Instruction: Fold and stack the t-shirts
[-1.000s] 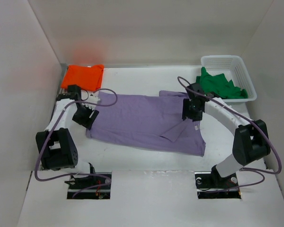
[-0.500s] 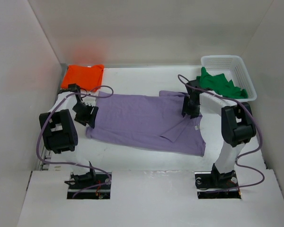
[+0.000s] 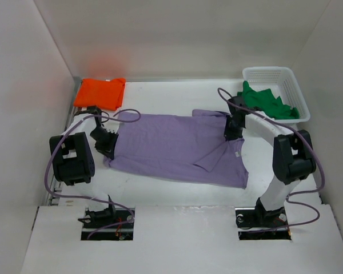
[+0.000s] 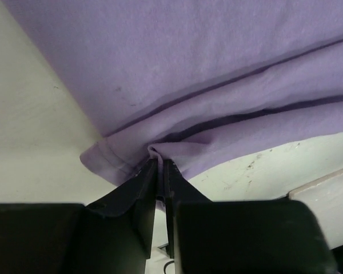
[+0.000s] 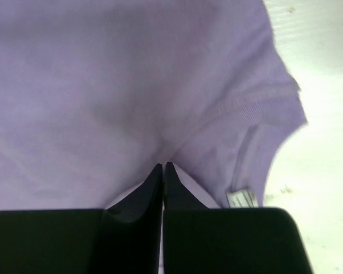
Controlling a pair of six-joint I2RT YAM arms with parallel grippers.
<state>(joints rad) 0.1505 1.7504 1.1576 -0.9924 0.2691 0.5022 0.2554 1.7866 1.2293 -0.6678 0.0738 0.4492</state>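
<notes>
The lavender t-shirt [image 3: 171,145] lies spread flat mid-table, one sleeve folded over its near right part. At its left hem my left gripper [image 3: 107,147] is shut on a small pinch of the cloth [image 4: 154,151], its jaws [image 4: 160,165] almost touching. My right gripper [image 3: 232,132] sits at the shirt's right end near the collar. Its fingertips [image 5: 163,166] are shut on the lavender t-shirt [image 5: 131,85], and creases run into them. A white label [image 5: 243,198] shows beside them. The orange t-shirt [image 3: 100,93] lies folded at the back left. The green t-shirt [image 3: 266,103] hangs crumpled out of the basket.
A white lattice basket [image 3: 267,71] stands at the back right corner. White walls close the table on the left, back and right. Purple cables loop from both arms over the table. Bare table [image 4: 34,142] lies left of the shirt's hem.
Both grippers have closed from open onto the lavender shirt, the left at the hem and the right near the collar. The shirt has hardly shifted.
</notes>
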